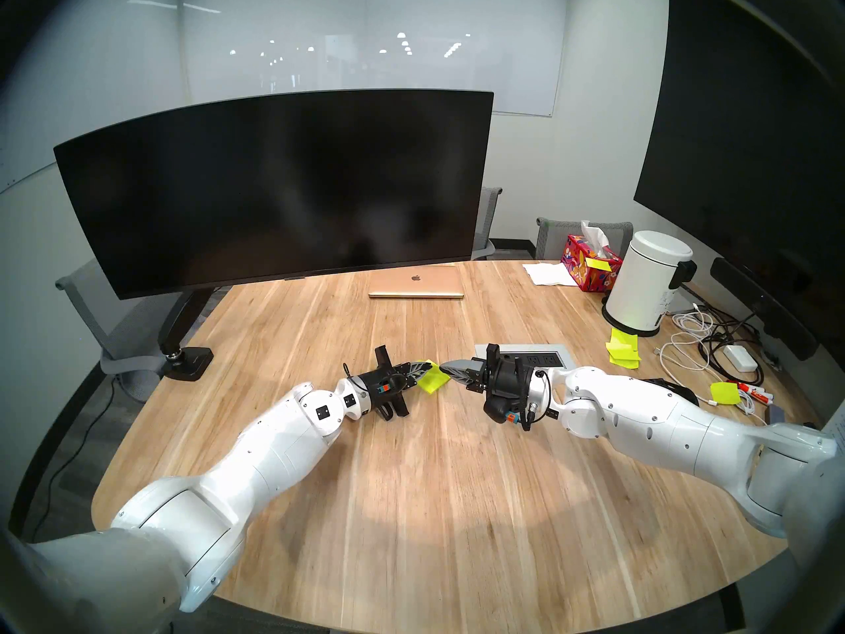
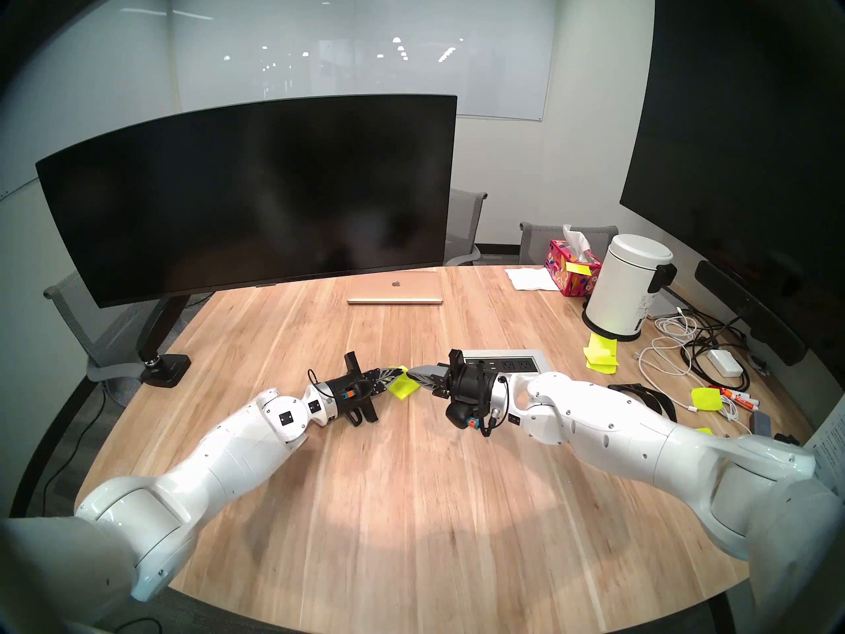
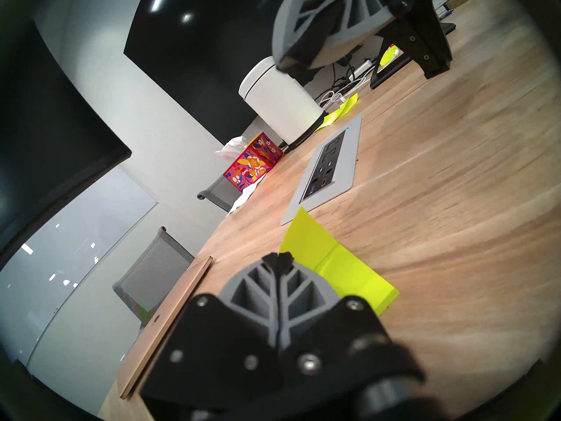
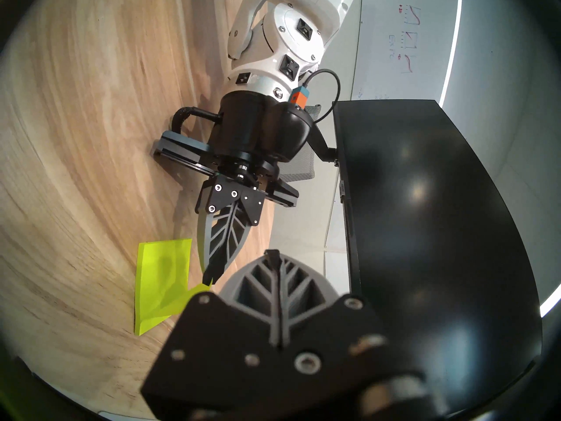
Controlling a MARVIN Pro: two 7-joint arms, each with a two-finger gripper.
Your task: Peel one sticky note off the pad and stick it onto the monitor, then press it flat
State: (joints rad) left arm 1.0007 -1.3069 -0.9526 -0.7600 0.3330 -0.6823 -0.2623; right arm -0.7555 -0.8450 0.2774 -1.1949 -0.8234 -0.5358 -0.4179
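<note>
The neon yellow-green pad (image 1: 434, 383) (image 2: 404, 387) (image 3: 358, 277) lies mid-table. Its top sticky note (image 3: 303, 238) (image 4: 164, 268) stands peeled up, one edge still joined to the pad. My left gripper (image 1: 427, 367) (image 2: 397, 371) (image 3: 277, 257) (image 4: 209, 279) is shut on a corner of that sheet. From the right, my right gripper (image 1: 443, 368) (image 2: 413, 371) (image 4: 273, 253) points at the pad, shut and holding nothing; I cannot tell whether it touches the pad. The wide curved black monitor (image 1: 274, 189) (image 2: 247, 194) (image 4: 425, 213) stands behind on its arm mount.
A gold laptop (image 1: 416, 283) lies under the monitor's right end. A power outlet panel (image 1: 539, 356) sits behind my right wrist. Far right are a white bin (image 1: 649, 285), tissue box (image 1: 590, 262), a heap of notes (image 1: 623, 349), cables (image 1: 704, 340) and a wall screen (image 1: 750, 116).
</note>
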